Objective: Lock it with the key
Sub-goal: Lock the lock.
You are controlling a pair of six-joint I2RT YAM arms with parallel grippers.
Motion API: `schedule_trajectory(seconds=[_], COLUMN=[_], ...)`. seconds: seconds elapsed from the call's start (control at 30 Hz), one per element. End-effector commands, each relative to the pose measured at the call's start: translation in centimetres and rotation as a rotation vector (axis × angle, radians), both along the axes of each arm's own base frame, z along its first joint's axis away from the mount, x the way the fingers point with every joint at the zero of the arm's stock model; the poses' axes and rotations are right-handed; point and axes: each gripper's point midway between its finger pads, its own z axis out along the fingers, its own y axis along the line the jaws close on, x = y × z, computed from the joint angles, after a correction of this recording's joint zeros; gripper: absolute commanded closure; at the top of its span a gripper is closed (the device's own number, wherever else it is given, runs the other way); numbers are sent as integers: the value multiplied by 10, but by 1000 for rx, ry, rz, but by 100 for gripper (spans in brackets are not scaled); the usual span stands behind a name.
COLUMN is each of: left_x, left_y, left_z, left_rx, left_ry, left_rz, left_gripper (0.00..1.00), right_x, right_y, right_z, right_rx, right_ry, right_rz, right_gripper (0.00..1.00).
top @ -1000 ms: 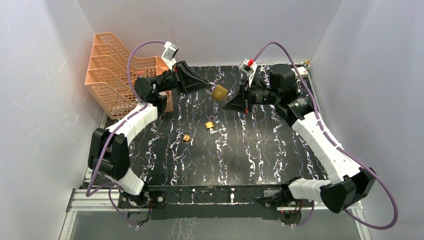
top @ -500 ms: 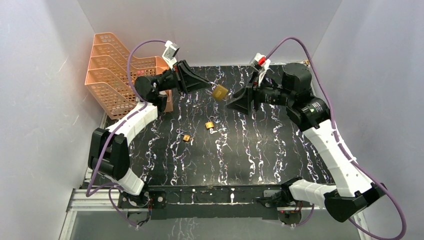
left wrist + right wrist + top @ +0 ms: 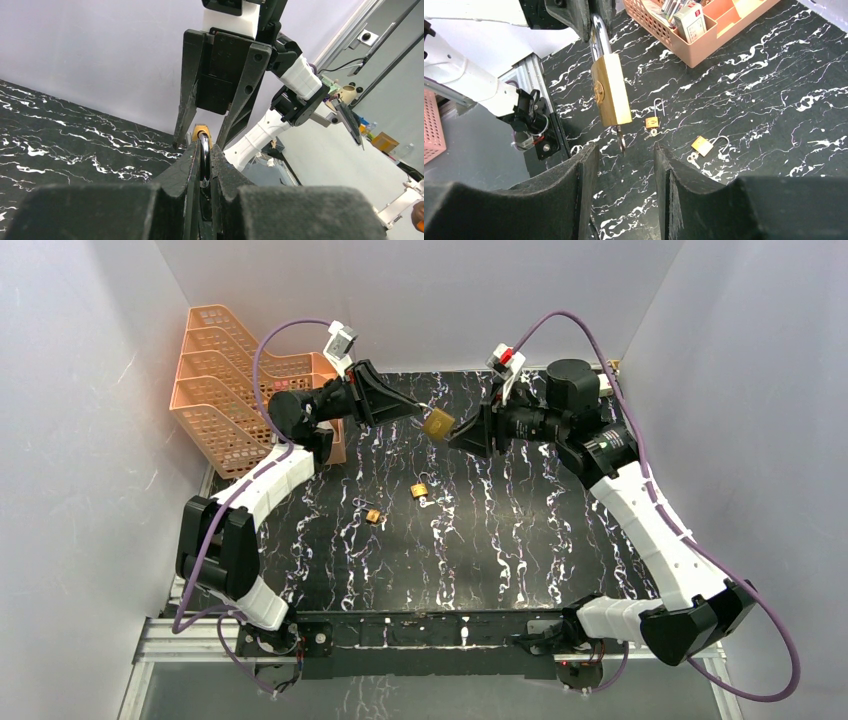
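Observation:
A brass padlock (image 3: 611, 90) hangs in the air, and my left gripper (image 3: 202, 147) is shut on its steel shackle (image 3: 204, 150). A key (image 3: 620, 137) sticks out of the lock's bottom end. My right gripper (image 3: 624, 150) faces that end with its jaws open. The key's tip lies just at the gap between the fingertips, touching neither. From above, the padlock (image 3: 437, 423) sits between the left gripper (image 3: 418, 415) and the right gripper (image 3: 462, 432), over the far middle of the table.
Two small open padlocks with keys lie on the black marbled table (image 3: 520, 540), one (image 3: 419, 489) mid-table and one (image 3: 373, 515) to its left. An orange basket rack (image 3: 225, 380) stands at the far left. White walls enclose the table.
My right gripper has opened from shut, pulled back a little, then come in again toward the key end of the padlock. The left gripper and padlock have stayed put.

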Motion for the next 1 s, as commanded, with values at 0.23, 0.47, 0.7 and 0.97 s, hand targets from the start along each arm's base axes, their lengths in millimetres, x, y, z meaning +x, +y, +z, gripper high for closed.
schedule_trajectory(seconds=[0.23,0.47,0.7,0.97], left_x=[-12,-13,-10,-3], left_y=[8,9,9,11], left_z=[30,29,33,46], left_rx=[-63,-63,-78,-101], left_ry=[-106,-105,-109,-135], left_rz=[27,27,41,65], left_gripper=[100,100,100,100], right_x=[3,0,-3,-3], right_y=[5,9,8,-2], right_z=[31,31,27,18], right_rx=[63,81,70,34], right_ry=[-119,-108,-97,-106], right_rz=[23,47,56,11], right_gripper=[53,63,100,100])
